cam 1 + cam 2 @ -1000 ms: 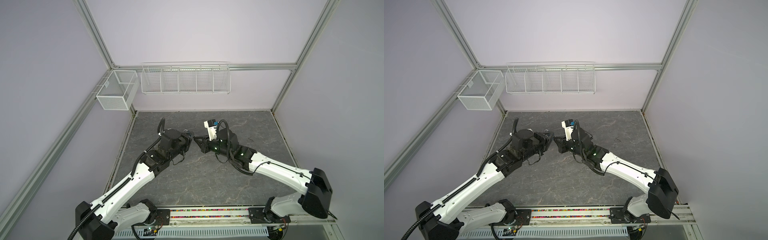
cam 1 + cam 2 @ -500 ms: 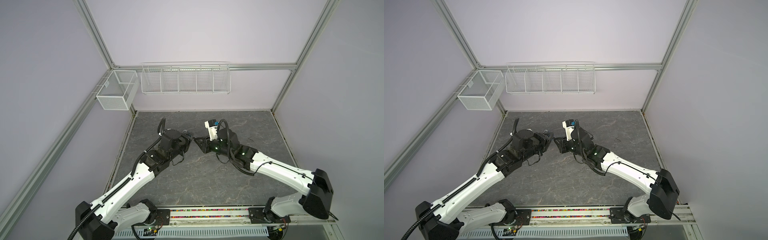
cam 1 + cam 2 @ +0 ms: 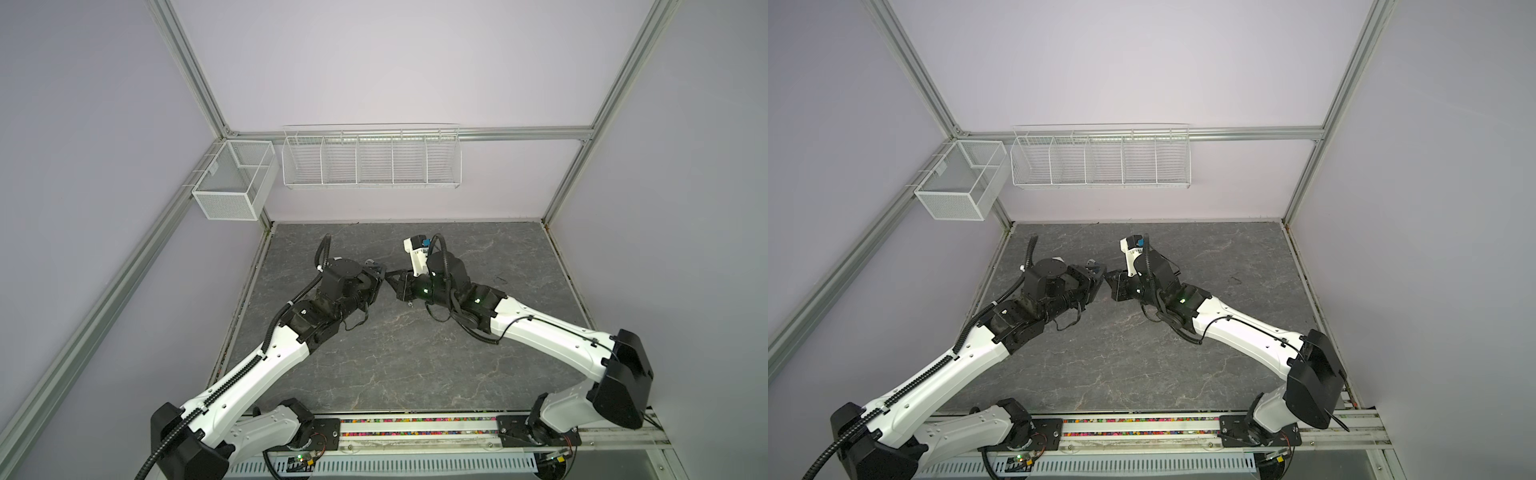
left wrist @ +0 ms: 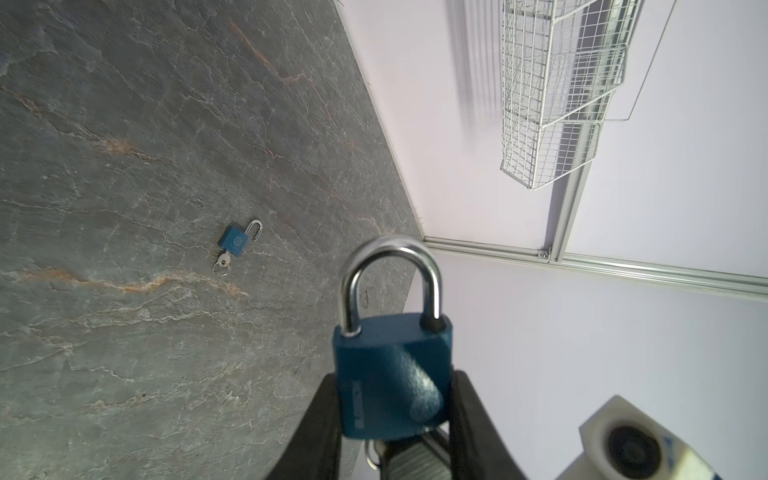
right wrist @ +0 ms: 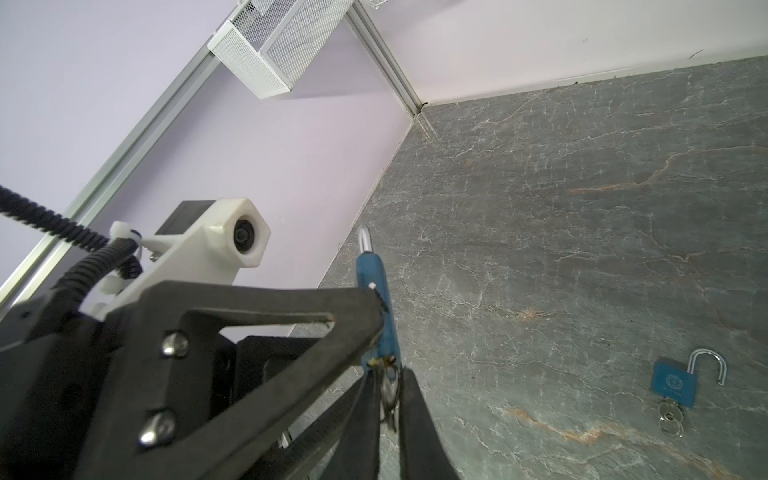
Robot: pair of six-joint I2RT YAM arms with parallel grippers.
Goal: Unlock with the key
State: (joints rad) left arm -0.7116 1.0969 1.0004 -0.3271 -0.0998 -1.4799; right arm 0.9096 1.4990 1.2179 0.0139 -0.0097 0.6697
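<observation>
My left gripper (image 4: pixel 395 399) is shut on a blue padlock (image 4: pixel 392 374) and holds it above the table; both legs of its steel shackle (image 4: pixel 388 253) sit in the body. The right wrist view shows this padlock (image 5: pixel 376 299) edge-on. The key (image 5: pixel 390 388) sticks into its underside, and my right gripper (image 5: pixel 388 386) is shut on the key. In both top views the left gripper (image 3: pixel 379 276) and right gripper (image 3: pixel 391 279) meet tip to tip over the middle of the table, and the same left gripper (image 3: pixel 1100 275) and right gripper (image 3: pixel 1111 279) hide the lock.
A second blue padlock (image 4: pixel 235 241) lies on the grey stone table (image 4: pixel 124 145) with its shackle swung open and a key in it; it also shows as an open padlock (image 5: pixel 673 382) in the right wrist view. A wire rack (image 3: pixel 372 156) and a mesh box (image 3: pixel 232 183) hang on the walls.
The right gripper's jaws have narrowed onto the key. Both arms stay almost where they were, tips together.
</observation>
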